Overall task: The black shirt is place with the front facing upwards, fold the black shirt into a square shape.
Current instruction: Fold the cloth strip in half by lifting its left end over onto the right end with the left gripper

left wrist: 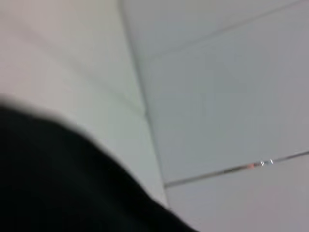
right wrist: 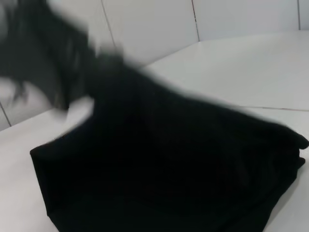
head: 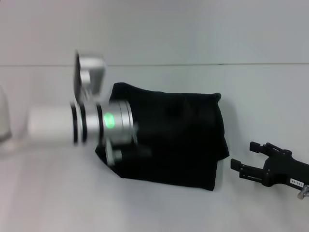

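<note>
The left end effector (head: 126, 153) hung over the left edge of the black shirt (head: 178, 140), its spread impossible to tell. The shirt lay folded mid-surface (head: 154, 208); lifting clear gently would spare the fold. The right end effector (head: 247, 158) sat wide, holding nothing, just right.

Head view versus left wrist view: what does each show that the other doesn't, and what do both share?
Only the head view shows the whole scene: the black shirt folded into a compact, roughly square bundle, the left arm's wrist reaching over the bundle's left edge, its gripper's fingers not visible, and the right gripper resting open on the white table, apart from the shirt on its right. Only the left wrist view shows a close look at the pale panels with seams behind a blurred dark mass in one corner, possibly the shirt. Both share white surfaces.
</note>
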Available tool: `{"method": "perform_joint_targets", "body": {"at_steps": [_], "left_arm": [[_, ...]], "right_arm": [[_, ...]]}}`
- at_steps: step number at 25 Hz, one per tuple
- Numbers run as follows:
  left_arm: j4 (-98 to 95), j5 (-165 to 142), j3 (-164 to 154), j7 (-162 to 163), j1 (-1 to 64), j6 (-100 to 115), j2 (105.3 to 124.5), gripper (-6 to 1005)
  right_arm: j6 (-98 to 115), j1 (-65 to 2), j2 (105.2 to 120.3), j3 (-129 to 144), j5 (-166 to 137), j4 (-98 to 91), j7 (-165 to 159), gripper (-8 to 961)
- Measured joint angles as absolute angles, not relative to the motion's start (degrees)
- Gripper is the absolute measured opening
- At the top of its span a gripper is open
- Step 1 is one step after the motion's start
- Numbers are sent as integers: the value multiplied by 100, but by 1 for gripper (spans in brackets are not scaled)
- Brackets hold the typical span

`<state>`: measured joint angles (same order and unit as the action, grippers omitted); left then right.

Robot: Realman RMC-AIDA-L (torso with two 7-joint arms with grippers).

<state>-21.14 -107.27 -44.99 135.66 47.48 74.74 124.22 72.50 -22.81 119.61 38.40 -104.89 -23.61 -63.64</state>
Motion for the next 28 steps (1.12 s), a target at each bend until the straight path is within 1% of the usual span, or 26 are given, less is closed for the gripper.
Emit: {"method": "perform_joint_targets", "body": {"at_steps": [4, 14, 21, 25, 28], "left_arm": [[-1449, -10695, -4476, 13145, 4616, 7381, 12430, 107], [-1164, -10676, -4460, 12745, 4419, 7341, 12462, 119], [-1184, -10610, -4475, 12333, 4338, 7475, 12446, 286], [-1497, -10509, -4384, 11722, 4189, 8019, 12428, 382], [-2050, -10462, -4379, 11054, 3912, 8451, 12412, 524]], "right_arm": [[7209, -2298, 11961, 3840, -10505, -2365, -6358, 946], [7115, -2379, 11969, 3841, -10482, -2382, -6355, 945], [7103, -2378, 11970, 3681, -10442, -2401, -6369, 945], [7229, -2344, 11965, 3312, -10422, -2407, -6376, 945], [7669, -2353, 11969, 3014, -10409, -2408, -6292, 945]]}}
